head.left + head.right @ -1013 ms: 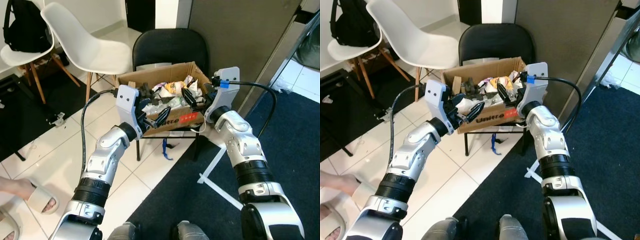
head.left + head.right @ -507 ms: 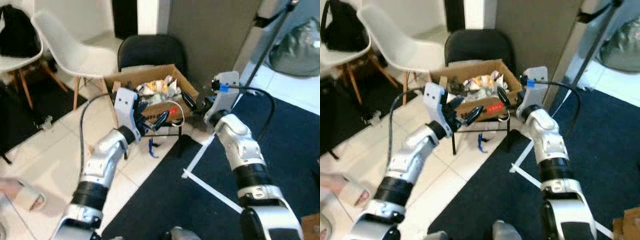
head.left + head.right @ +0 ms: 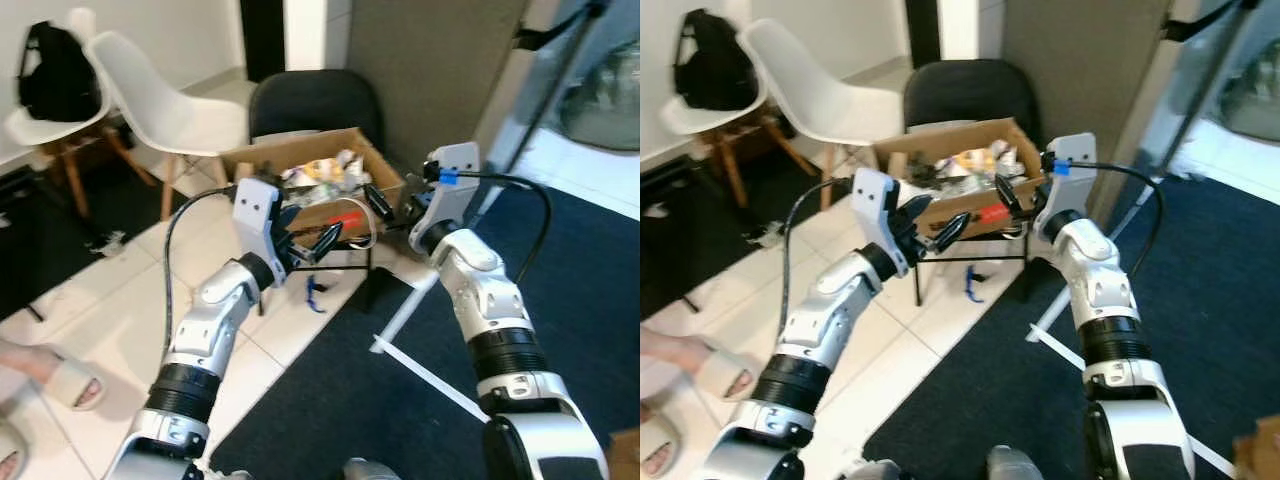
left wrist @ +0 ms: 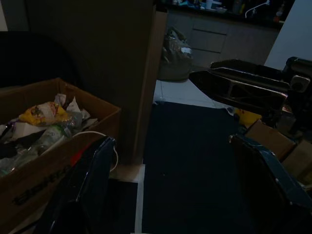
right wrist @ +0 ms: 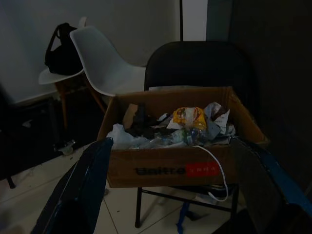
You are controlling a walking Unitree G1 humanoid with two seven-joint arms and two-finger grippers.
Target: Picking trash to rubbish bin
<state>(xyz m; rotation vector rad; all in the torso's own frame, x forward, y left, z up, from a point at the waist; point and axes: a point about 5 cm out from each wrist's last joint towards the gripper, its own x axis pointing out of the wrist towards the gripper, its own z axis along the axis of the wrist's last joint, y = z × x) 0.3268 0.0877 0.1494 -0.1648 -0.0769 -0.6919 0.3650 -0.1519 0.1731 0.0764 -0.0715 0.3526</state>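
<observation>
Both claws are up in front of me, empty. My left claw [image 3: 318, 243] has its fingers spread wide with nothing between them; my right claw [image 3: 377, 203] is also parted wide and holds nothing.

The cardboard box [image 3: 300, 205] serving as the rubbish bin sits on the black chair [image 3: 315, 100], just ahead of both claws and a little past their tips. It is already full of trash [image 5: 187, 124]: crumpled wrappers, a yellow packet, clear plastic, dark scraps. A white cable [image 5: 214, 168] loops down over the box's front wall, on the side toward my right claw. A blue scrap [image 3: 314, 293] hangs or lies under the chair, below my left claw; I can't tell if it touches the floor.

Step in hand, as I judge it: between picks. Nothing is gripped, and the claws hover clear of the box, not touching it.

Next move calls for finding a loose piece of trash. The blue scrap beneath the chair looks like the nearest candidate, but it is small and I can't be sure it's trash. Reaching it means bending and dropping the left claw low past the chair legs, fingers kept wide, then closing on it and lifting it over the box rim.

White chairs [image 3: 165, 95] with a black bag [image 3: 55, 75] stand well off beyond my left claw. A person's sandalled foot [image 3: 55, 375] is on the tiles near my left arm.
</observation>
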